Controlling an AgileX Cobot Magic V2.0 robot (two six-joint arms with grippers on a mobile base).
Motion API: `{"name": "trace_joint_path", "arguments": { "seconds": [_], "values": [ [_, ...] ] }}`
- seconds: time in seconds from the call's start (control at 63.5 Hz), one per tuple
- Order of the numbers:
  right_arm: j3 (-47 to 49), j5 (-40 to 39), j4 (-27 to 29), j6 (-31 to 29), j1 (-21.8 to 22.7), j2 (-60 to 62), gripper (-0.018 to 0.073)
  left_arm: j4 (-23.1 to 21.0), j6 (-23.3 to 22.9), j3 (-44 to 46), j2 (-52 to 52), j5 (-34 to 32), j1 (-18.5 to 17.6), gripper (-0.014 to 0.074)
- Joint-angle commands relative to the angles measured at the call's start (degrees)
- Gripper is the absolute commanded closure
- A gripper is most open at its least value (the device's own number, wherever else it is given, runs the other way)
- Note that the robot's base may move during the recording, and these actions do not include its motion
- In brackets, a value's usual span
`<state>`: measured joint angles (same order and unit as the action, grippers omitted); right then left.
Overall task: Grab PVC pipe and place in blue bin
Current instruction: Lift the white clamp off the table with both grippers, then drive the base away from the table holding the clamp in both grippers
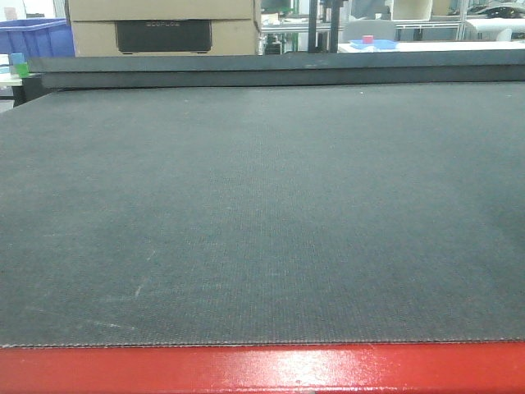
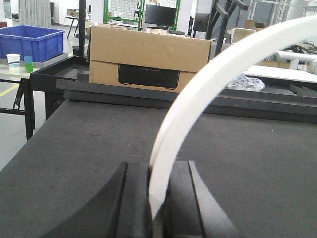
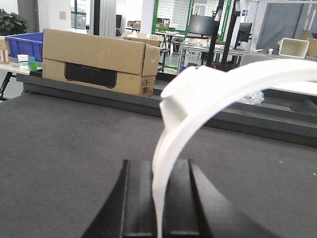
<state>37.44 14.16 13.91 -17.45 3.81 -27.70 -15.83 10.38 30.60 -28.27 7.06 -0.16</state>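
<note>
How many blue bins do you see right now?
1: the blue bin stands far left, left of the cardboard box, behind two cups. A small blue tray far back may be another.

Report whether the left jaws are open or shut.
Shut: the left gripper jaws clamp nothing.

Smooth white robot arches (image 2: 195,94), matt woven tabletop (image 1: 262,205).

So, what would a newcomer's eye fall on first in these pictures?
A white arch rises from the shut left gripper; a second white arch stands the same way at the right gripper. Behind the dark mat sit a cardboard box and, further left, a blue bin.
</note>
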Motion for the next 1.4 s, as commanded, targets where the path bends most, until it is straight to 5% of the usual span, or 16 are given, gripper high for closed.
{"name": "trace_joint_path", "arguments": {
  "seconds": [0.0, 0.929, 1.386],
  "values": [
    [0.09, -1.41, -0.50, -0.24, -0.16, 0.30, 0.0727, -0.07, -0.05, 0.54, 0.41, -1.63, -0.44, 0.0707],
    [0.09, -1.41, -0.50, -0.24, -0.16, 0.30, 0.0727, -0.07, -0.05, 0.54, 0.41, -1.63, -0.08, 0.0707],
    [0.09, -1.41, -0.50, -0.24, -0.16, 0.30, 0.0727, -0.07, -0.05, 0.54, 0.41, -1.73, 11.32, 0.0707]
  ]
}}
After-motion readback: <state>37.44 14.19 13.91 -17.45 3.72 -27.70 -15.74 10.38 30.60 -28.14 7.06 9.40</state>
